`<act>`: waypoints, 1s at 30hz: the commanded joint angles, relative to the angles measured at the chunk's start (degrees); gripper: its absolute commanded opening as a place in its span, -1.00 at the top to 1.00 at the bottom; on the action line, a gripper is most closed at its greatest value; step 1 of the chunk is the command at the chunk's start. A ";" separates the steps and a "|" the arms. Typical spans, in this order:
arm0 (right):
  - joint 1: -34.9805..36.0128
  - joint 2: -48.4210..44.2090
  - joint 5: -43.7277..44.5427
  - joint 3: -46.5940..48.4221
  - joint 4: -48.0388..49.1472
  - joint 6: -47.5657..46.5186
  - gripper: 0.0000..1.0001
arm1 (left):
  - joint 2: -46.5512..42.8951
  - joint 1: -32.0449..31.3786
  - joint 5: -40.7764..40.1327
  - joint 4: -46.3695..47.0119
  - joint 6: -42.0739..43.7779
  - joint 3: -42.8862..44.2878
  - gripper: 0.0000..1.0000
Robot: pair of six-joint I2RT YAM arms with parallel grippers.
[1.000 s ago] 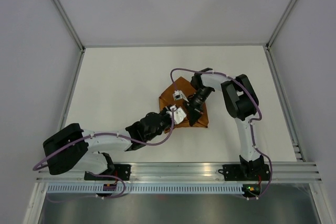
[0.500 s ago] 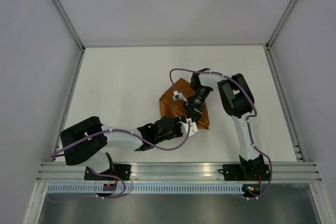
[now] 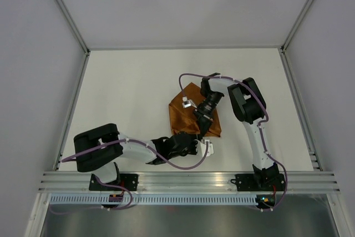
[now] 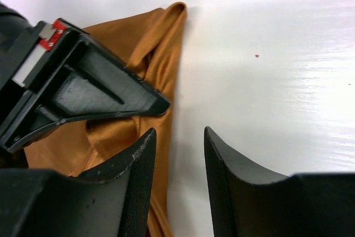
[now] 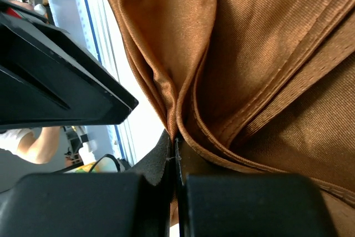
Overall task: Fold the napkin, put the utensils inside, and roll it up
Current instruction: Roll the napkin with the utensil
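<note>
The rust-brown napkin (image 3: 180,115) lies bunched and folded mid-table. My right gripper (image 3: 202,129) reaches down onto its near right part and is shut on a pinched fold of the cloth (image 5: 183,98), which bulges up out of the closed jaws. My left gripper (image 3: 205,145) sits low just off the napkin's near edge, open. In the left wrist view, bare white table shows between its fingers (image 4: 141,165), and the napkin's hemmed edge (image 4: 166,43) runs beside the left one. The right gripper's black finger (image 4: 100,92) hangs just ahead. No utensils are in view.
The white table (image 3: 127,87) is walled by grey panels with aluminium rails at left, right and back. The arm bases and a cable tray (image 3: 188,184) line the near edge. The two grippers are very close together over the napkin's near corner.
My left gripper has pulled back toward the near right, from over the napkin to just off its near edge. The right gripper kept its pinch and drifted slightly nearer.
</note>
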 commanded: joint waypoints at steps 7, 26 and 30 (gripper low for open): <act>-0.25 5.58 5.90 2.91 6.71 -2.42 0.99 | 5.81 -1.96 -7.64 8.28 4.97 0.45 0.10; -0.60 8.13 5.64 4.23 3.72 -3.91 0.99 | 9.50 -1.17 -9.41 7.77 8.30 2.20 0.43; -0.78 8.40 5.46 4.67 3.20 -4.26 0.99 | 9.42 -1.08 -8.36 6.01 8.48 2.99 0.52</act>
